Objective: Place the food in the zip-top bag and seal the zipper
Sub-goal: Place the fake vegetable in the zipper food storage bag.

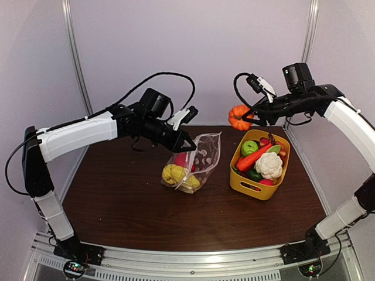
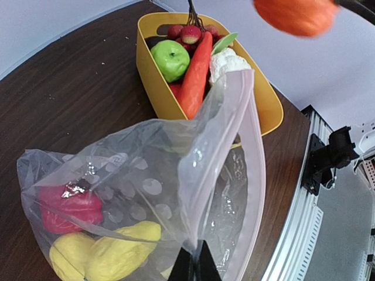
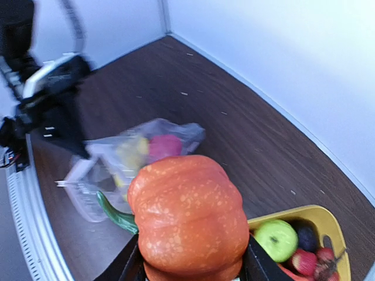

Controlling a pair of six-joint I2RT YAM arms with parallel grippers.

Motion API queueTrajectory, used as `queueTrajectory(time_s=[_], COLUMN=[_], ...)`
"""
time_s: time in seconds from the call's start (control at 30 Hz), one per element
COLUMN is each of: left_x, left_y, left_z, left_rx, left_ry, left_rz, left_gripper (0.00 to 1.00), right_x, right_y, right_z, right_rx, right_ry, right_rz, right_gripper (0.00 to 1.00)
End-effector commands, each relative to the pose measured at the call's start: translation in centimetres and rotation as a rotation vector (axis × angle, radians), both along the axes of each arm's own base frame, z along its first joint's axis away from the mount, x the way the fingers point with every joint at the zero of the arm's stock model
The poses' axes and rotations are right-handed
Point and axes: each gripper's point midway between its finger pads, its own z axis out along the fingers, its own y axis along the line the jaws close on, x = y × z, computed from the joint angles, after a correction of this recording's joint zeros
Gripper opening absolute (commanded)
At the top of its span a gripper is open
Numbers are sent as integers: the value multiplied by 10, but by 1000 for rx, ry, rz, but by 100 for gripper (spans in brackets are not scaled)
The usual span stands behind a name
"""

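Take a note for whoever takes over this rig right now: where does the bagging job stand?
Left tool: shut on the mouth edge of the zip-top bag, holding it up, open.
Right tool: gripping an orange pumpkin in the air near the yellow basket.
Done: red pepper and yellow pieces in the bag.
Left: pumpkin, apple, carrot, cauliflower and the other basket food; zipper not sealed.

The right gripper clamped an orange toy pumpkin between its dark fingers, the green stem pointing left. Beneath it, on the dark wooden table, sat the zip-top bag with yellow and red food inside. The blurred left arm reached the bag's left edge. At lower right, a yellow basket held a green apple.
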Motion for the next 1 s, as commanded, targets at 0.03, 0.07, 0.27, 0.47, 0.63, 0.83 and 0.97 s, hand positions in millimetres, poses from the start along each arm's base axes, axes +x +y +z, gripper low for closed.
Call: queueTrajectory(time_s=[0.03,0.07,0.27,0.47,0.63,0.83,0.97], left_x=[20,22,30,24,17,14,14], left_y=[-5,-6,-8,-6,-2,0,1], left_z=[31,32,35,46,52,54,55], left_rx=[-159,-170,-206,-239,-262,-269,-270], left_ry=[-4,3,25,16,9,7,2], left_rz=[49,54,63,41,29,25,29], left_gripper=[0,0,0,0,0,0,0], right_x=[-58,-63,-75,-49,-24,-11,1], right_y=[59,66,107,120,112,108,102], right_z=[6,5,-21,-34,-42,-53,-60], right_rx=[98,106,65,28,-19,-47,-75], right_ry=[82,98,163,181,153,155,144], right_rz=[260,292,378,305,175,101,33], right_gripper=[47,47,45,45,45,46,47])
